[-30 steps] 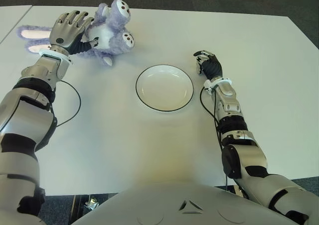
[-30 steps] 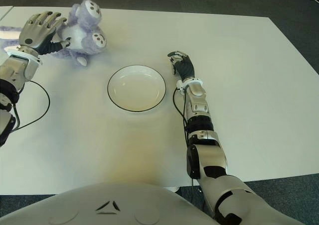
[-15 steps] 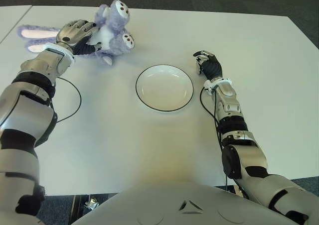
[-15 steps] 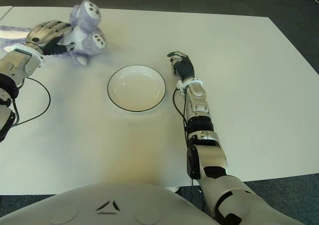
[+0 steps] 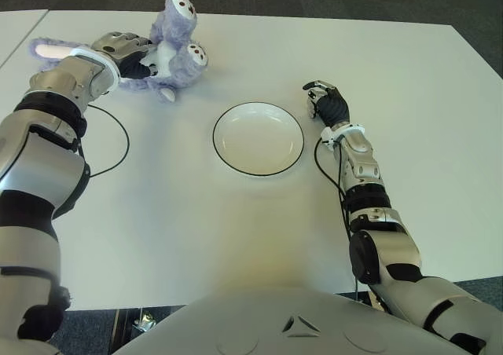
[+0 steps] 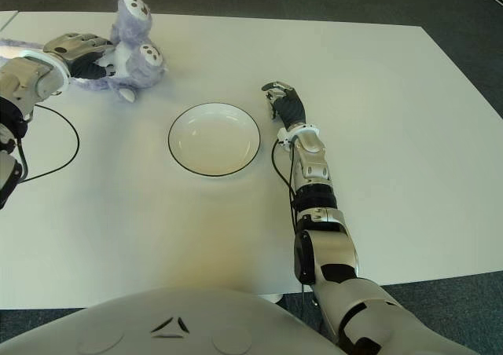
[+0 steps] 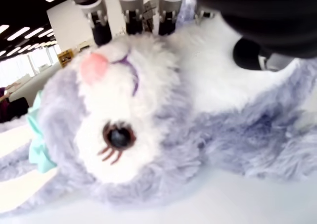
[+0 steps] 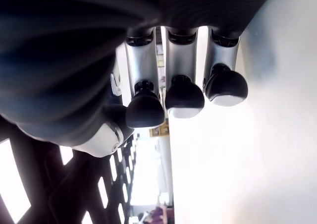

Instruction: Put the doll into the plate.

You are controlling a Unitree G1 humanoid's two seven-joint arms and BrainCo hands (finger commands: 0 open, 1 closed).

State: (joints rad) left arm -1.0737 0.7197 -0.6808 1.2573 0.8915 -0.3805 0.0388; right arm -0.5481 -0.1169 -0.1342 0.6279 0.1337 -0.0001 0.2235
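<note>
Plate (image 5: 258,138): white with a dark rim, holds nothing, near the middle of the white table (image 5: 196,229). A black cable (image 5: 118,147) loops on the table to its left.

Right hand (image 5: 324,101): just right of the plate, fingers curled, holding nothing; the right wrist view shows its fingertips (image 8: 181,95) bent sideways over the table.

Doll (image 5: 169,49): a purple and white plush rabbit, far left of the table, well apart from the plate, feet raised.

Left hand (image 5: 122,50): on the doll's body, fingers (image 7: 133,13) open over the fur; the left wrist view shows the face, pink nose and a teal bow.
</note>
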